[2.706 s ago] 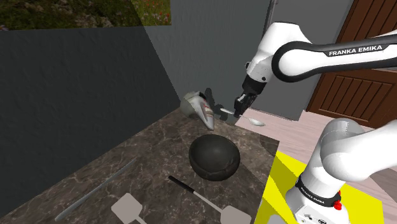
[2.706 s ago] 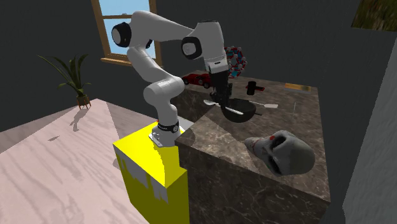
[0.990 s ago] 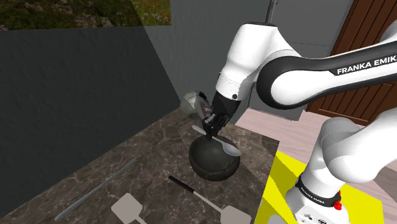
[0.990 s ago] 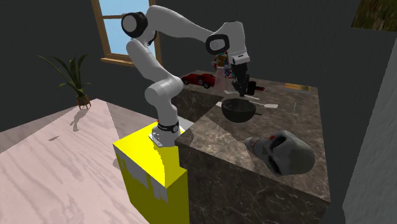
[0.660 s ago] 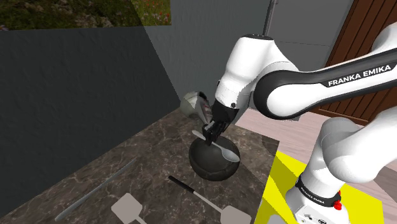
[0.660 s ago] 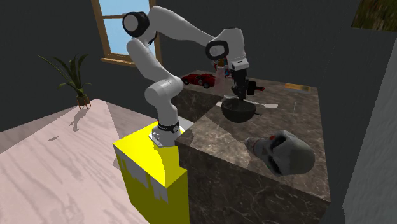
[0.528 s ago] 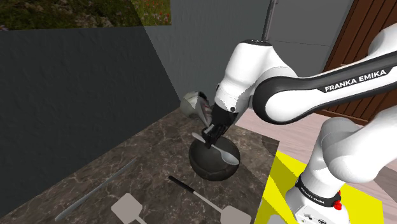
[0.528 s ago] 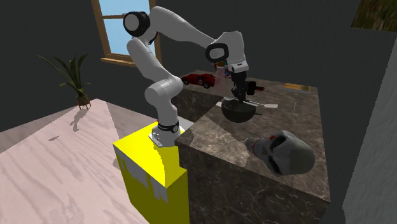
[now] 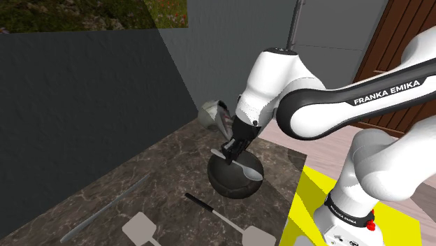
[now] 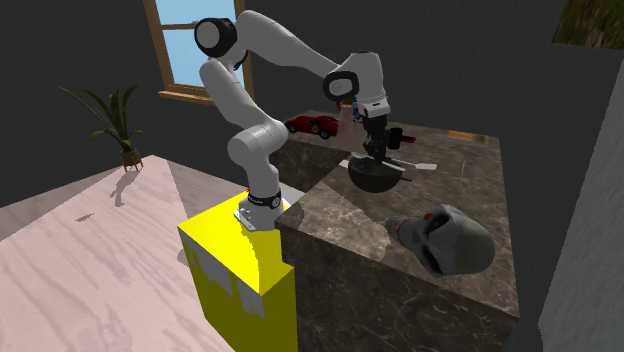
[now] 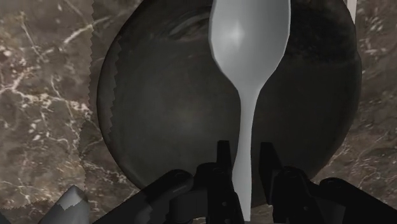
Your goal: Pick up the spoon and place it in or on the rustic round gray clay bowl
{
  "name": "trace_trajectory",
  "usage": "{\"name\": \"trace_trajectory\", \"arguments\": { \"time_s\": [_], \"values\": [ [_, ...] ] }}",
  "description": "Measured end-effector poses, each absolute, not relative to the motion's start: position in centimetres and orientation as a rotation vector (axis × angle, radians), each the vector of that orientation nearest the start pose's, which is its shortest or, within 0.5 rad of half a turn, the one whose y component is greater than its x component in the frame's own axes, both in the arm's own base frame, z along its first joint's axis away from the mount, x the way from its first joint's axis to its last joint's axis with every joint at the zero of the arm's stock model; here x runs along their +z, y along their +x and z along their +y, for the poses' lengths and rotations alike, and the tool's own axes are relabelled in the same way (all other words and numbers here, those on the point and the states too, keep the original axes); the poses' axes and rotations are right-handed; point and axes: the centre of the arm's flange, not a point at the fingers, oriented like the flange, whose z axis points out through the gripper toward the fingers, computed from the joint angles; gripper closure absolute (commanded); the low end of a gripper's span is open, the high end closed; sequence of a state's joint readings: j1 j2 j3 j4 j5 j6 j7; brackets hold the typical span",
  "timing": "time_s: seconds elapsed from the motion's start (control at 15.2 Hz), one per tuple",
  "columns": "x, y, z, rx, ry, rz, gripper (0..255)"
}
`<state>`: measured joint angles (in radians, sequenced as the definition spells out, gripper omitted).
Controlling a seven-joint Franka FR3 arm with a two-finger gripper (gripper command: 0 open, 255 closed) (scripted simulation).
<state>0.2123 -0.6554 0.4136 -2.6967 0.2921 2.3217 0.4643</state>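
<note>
Marble counter (image 9: 162, 170) bears the dark round bowl (image 11: 162, 108) straight below the gripper (image 11: 245, 156), whose fingers stand apart around the white spoon's handle, its scoop reaching ahead over the bowl's hollow.

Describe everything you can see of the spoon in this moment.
The spoon is plain pale grey-white, with a smooth oval scoop and a slim handle. The handle end runs between the two black fingers of the gripper, which stand apart around it, and the scoop points away from the hand. It is over the opening of the dark round bowl, with the scoop near the rim; whether it touches the bowl cannot be told. In the shoulder view it slants across the bowl above the marbled counter.
</note>
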Motion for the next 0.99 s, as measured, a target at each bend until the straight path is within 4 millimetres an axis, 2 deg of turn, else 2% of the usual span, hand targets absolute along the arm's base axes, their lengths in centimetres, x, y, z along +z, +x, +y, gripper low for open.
{"name": "trace_trajectory", "arguments": {
  "time_s": [0.07, 0.46, 0.73, 0.99],
  "values": [
    [43.5, 30.1, 22.0, -0.345, -3.005, 0.090, 0],
    [43.5, 30.1, 22.0, -0.345, -3.005, 0.090, 0],
    [47.3, 29.6, 21.4, -0.347, -3.004, 0.090, 0],
    [48.3, 29.0, 21.5, -0.345, -3.005, 0.090, 0]
  ]
}}
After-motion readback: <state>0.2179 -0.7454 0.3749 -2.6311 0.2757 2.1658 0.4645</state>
